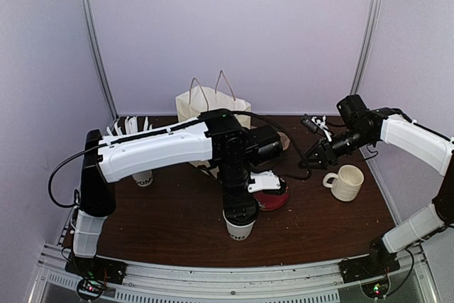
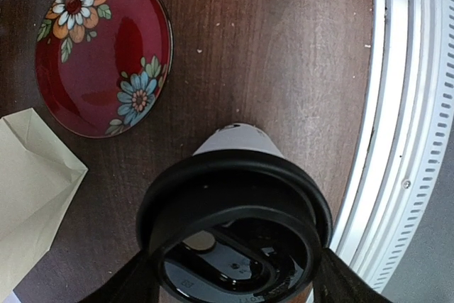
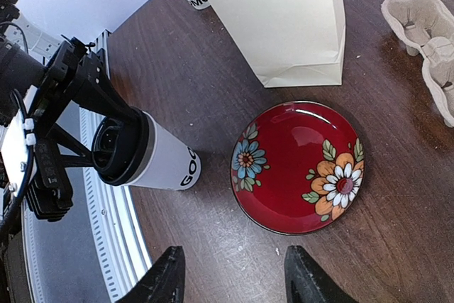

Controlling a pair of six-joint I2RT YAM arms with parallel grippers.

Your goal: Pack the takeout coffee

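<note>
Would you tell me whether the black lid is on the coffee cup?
On: the black lid caps the upright cup, left tool gripping its rim; whether fully snapped, cannot tell.

This is a robotics lab test cell, not a lived-in room. Plain pale wall panels [image 1: 234,33] framed by metal posts [image 1: 96,40] box in a dark wood counter [image 1: 177,211]. A slotted aluminium rail [image 1: 213,276] runs along its near edge, where the left arm [image 1: 156,150] and right arm [image 1: 415,140] are bolted beside exposed circuit boards [image 1: 91,287] with lit LEDs.
</note>
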